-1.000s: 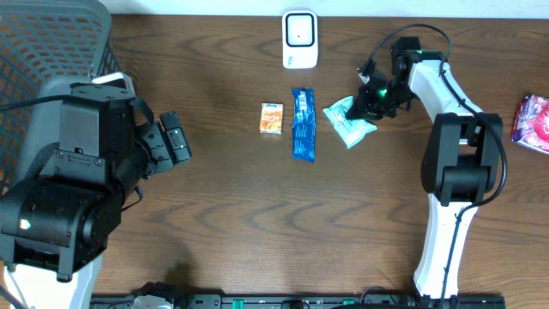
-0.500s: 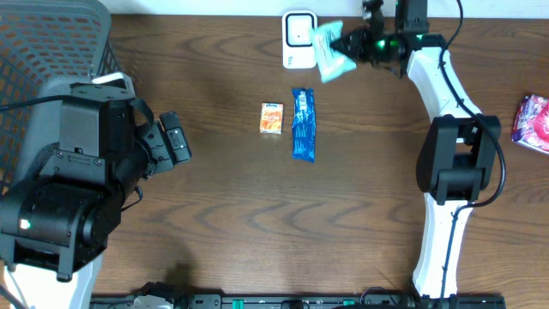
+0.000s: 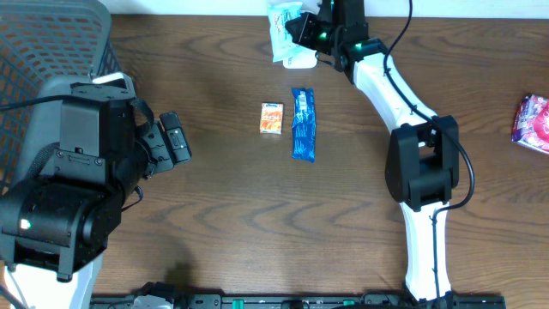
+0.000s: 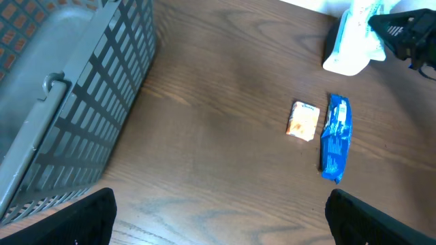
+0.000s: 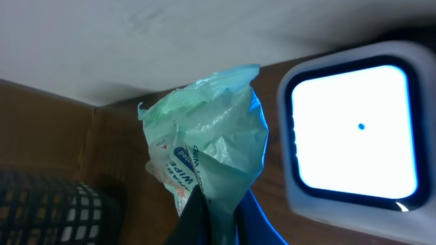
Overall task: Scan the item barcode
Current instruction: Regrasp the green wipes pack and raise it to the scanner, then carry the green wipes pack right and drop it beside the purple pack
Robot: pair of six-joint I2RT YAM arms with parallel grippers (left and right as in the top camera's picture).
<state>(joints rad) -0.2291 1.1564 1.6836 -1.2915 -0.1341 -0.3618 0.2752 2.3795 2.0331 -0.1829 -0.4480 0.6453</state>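
A pale green wipes packet (image 3: 281, 24) hangs at the table's far edge, pinched at its lower end by my right gripper (image 3: 304, 31), which is shut on it. The packet (image 5: 204, 136) sits just left of the white scanner (image 5: 354, 129), whose screen glows bright in the right wrist view. From overhead the scanner (image 3: 299, 60) is mostly covered by the arm and packet. My right gripper (image 5: 219, 207) holds the wrapper between its dark fingers. My left gripper (image 3: 176, 142) stays far left, open and empty, with only bare wood between its fingers (image 4: 88, 218).
A small orange packet (image 3: 272, 118) and a blue wrapped bar (image 3: 304, 124) lie side by side mid-table. A grey mesh basket (image 3: 51, 43) fills the far left corner. A red packet (image 3: 532, 123) lies at the right edge.
My right arm lifted the wipes packet off the table right of the blue bar and swung it up and left to the scanner. The left arm has not moved.
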